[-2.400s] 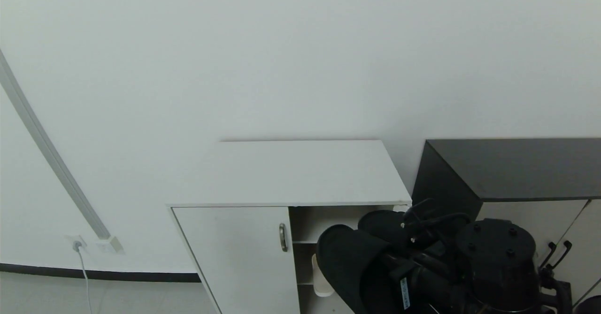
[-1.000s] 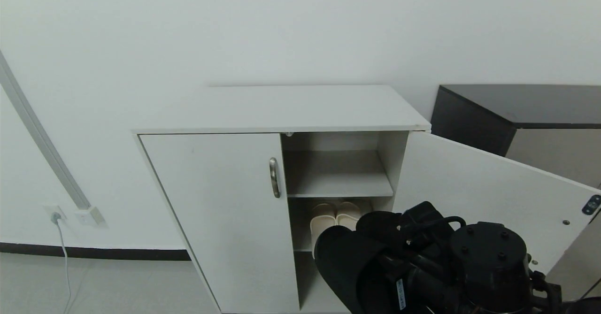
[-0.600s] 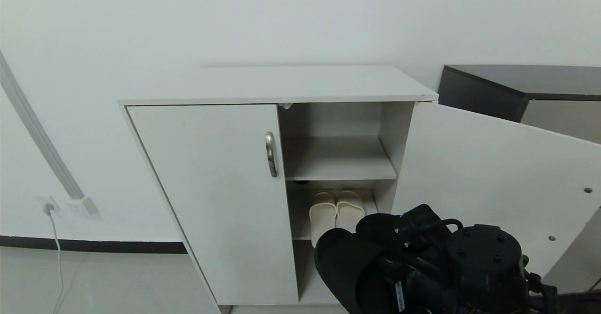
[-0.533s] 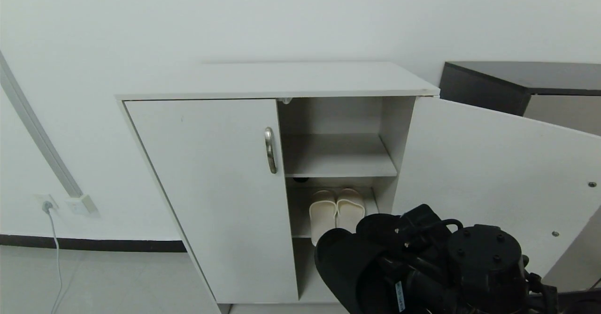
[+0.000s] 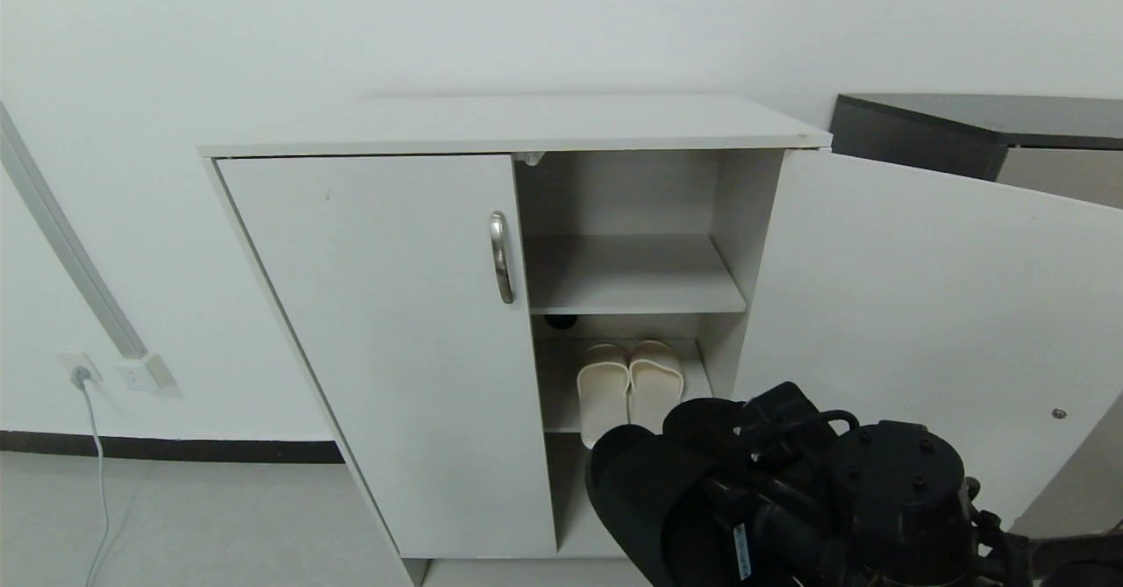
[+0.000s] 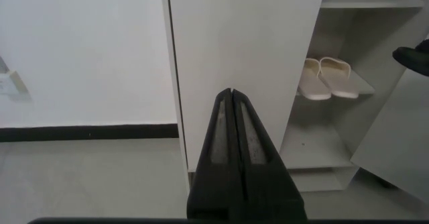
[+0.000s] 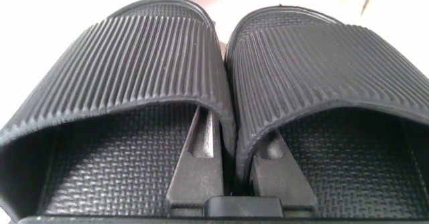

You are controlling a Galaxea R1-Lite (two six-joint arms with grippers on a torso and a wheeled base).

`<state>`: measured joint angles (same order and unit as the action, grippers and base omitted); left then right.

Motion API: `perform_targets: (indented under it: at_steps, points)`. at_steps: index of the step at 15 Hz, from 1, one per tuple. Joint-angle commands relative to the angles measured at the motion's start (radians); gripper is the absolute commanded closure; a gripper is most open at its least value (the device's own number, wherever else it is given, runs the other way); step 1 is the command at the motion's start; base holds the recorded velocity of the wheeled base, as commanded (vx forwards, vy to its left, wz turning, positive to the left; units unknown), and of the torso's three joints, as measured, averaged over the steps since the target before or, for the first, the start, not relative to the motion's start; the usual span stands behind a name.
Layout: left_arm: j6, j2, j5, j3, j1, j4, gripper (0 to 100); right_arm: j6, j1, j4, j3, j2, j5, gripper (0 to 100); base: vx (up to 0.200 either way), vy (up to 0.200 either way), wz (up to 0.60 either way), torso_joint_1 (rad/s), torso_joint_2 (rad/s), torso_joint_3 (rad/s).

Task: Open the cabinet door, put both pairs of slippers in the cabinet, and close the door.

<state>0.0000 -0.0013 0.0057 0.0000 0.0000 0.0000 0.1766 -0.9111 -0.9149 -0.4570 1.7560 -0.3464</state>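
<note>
The right gripper (image 7: 232,143) pinches the black slippers (image 7: 301,70) together by their inner walls; beyond it, cream slippers (image 5: 629,381) sit in the open cabinet (image 5: 526,122). The left gripper (image 6: 231,127) is closed tight, empty.

The cabinet (image 5: 526,122) stands against the wall, its left door (image 5: 377,341) closed and its right door (image 5: 921,306) swung out to the right. In the open half, one pair of slippers (image 5: 629,381) lies side by side on the middle shelf (image 5: 700,379), beneath the upper shelf (image 5: 632,275). The other pair (image 5: 667,490) sits before the opening, low and right, pinched by the right tool (image 7: 234,160). The left tool (image 6: 232,137), fingers together, faces the left door. A side cabinet (image 5: 965,122) stands right, behind the right door.
</note>
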Motion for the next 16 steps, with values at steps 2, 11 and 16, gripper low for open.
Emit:
perform_targets:
  at_steps: [2, 11, 16]
  points:
    - [0.0, 0.001, 0.0, 0.0, 0.0, 0.0, 100, 0.0, 0.0, -0.01, 0.006, 0.016, 0.0, 100, 0.0, 0.0, 0.0, 0.0, 0.0, 0.0]
    - [0.0, 0.001, -0.001, 0.0, 0.0, 0.0, 100, 0.032, -0.035, 0.016, -0.443, 0.366, -0.437, 100, 0.0, 0.0, 0.0, -0.006, 0.04, 0.041]
    - [0.002, 0.001, -0.001, 0.0, 0.0, 0.0, 100, 0.057, -0.017, 0.274, -0.67, 0.369, -0.457, 100, 0.0, 0.0, 0.0, 0.0, 0.0, 0.0]
